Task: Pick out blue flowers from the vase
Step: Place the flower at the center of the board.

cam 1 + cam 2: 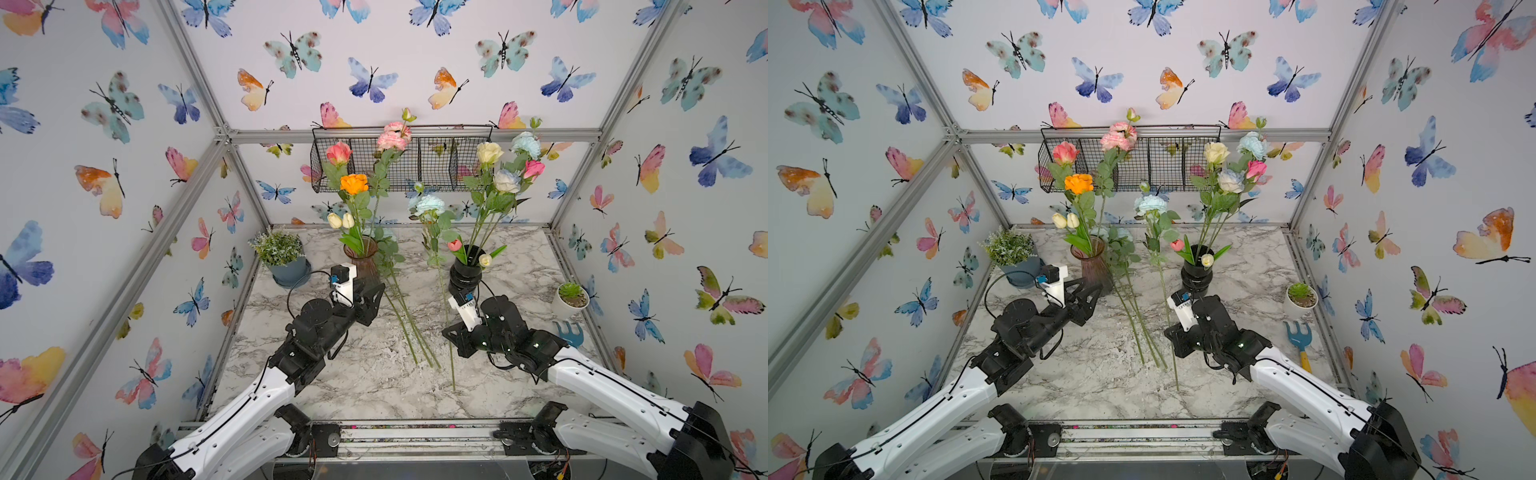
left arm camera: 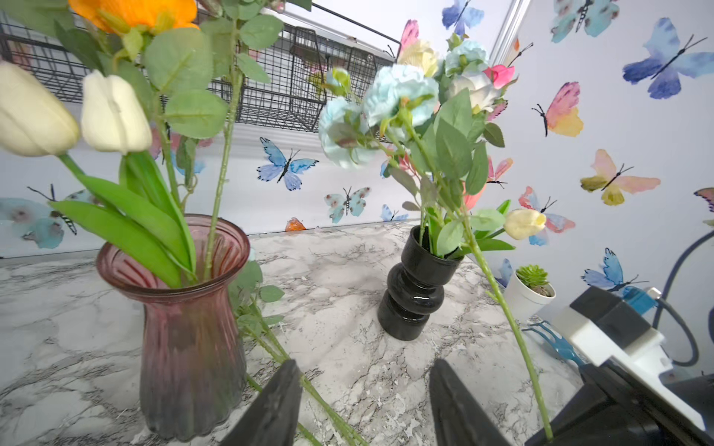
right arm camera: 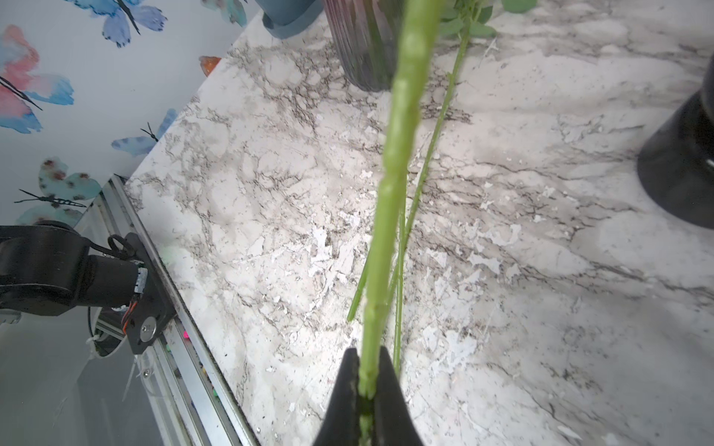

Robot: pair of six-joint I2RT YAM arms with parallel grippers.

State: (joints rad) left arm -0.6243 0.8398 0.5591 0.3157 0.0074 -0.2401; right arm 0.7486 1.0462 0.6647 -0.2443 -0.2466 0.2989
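Note:
A blue flower with aqua blooms point(image 1: 429, 205) stands upright between the two vases, and my right gripper point(image 1: 451, 334) is shut on its green stem point(image 3: 390, 185) low above the table. The black vase point(image 1: 465, 274) holds another aqua bloom point(image 1: 525, 143) and a white, blue-tinged rose point(image 1: 506, 181), among cream and pink flowers. A few leafy stems point(image 1: 401, 328) lie on the marble beside the maroon glass vase point(image 1: 360, 258). My left gripper point(image 2: 364, 367) is open and empty, right of that vase and well above the table.
A blue pot with a bushy plant point(image 1: 282, 257) stands at the back left. A white pot with a succulent point(image 1: 571, 299) and a blue hand rake point(image 1: 567, 332) are at the right edge. A black wire basket point(image 1: 432, 160) hangs on the back wall.

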